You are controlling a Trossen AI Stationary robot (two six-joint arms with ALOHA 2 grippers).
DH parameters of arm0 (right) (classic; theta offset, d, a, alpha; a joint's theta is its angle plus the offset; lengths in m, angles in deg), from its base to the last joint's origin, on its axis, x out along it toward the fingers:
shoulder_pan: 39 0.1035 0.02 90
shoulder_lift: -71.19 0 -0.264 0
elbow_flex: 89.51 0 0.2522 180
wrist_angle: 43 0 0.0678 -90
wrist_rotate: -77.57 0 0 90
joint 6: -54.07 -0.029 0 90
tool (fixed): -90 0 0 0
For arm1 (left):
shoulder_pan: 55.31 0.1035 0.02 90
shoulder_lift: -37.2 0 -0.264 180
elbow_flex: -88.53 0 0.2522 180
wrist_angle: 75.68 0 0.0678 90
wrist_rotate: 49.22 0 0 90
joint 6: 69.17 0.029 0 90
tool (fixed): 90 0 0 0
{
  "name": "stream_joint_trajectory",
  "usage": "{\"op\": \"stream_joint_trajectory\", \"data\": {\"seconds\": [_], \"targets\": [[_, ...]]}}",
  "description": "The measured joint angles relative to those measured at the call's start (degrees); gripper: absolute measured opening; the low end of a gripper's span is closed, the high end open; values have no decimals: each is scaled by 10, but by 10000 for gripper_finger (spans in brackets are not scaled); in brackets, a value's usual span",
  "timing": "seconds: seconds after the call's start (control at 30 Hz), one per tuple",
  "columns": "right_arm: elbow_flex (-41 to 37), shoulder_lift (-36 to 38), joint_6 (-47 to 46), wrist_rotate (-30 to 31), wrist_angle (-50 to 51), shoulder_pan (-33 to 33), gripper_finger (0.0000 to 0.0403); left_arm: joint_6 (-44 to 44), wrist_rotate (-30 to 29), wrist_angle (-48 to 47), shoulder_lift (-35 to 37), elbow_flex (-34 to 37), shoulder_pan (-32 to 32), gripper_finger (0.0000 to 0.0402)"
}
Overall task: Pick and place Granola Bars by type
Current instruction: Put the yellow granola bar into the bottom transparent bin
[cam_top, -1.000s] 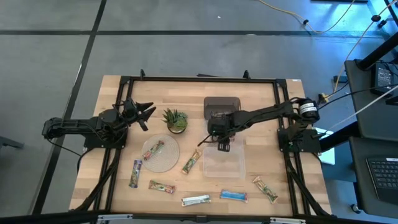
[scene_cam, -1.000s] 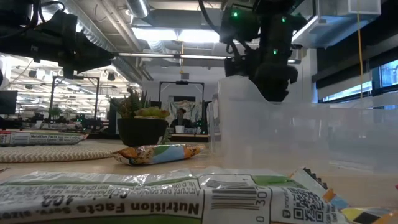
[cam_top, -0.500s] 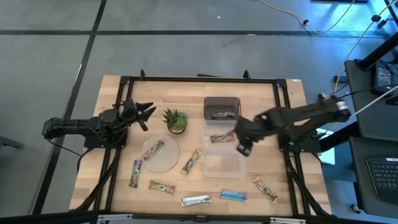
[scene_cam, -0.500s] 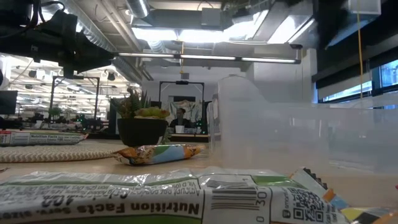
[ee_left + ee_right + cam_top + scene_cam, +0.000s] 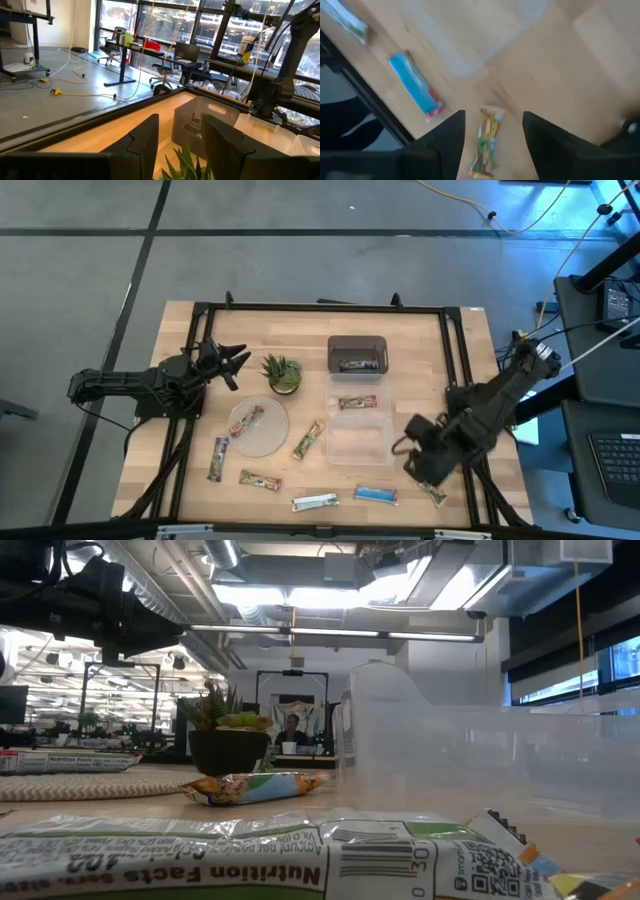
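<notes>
Several granola bars lie on the wooden table. One sits in the dark bin (image 5: 357, 363), one (image 5: 357, 402) in the clear container (image 5: 358, 442) beside it, and one on the round mat (image 5: 247, 422). Others lie along the near edge, among them a silver one (image 5: 315, 501) and a blue one (image 5: 375, 495). My right gripper (image 5: 425, 470) hangs open, pointing down, over a green-and-tan bar (image 5: 487, 140) at the near right; its fingers stand on either side, above the bar, clear of it. My left gripper (image 5: 180, 145) waits open at the far left.
A small potted plant (image 5: 283, 372) stands between my left gripper and the dark bin. A black frame rail (image 5: 470, 480) runs along the table's right edge, close to my right arm. The blue bar (image 5: 415, 90) lies beside the bar under my right gripper.
My right gripper has risen from the clear container beside the dark bin and swung toward the table's right and near edges, rolling about its own axis, and has left the low view. A granola bar now lies where it stood.
</notes>
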Motion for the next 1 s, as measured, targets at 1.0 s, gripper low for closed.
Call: {"op": "stream_joint_trajectory", "data": {"seconds": [1.0], "targets": [[-71, -164, -139, -65, -118, 65, 200, -29, 0, 0, 0, 0, 0, 139]]}}
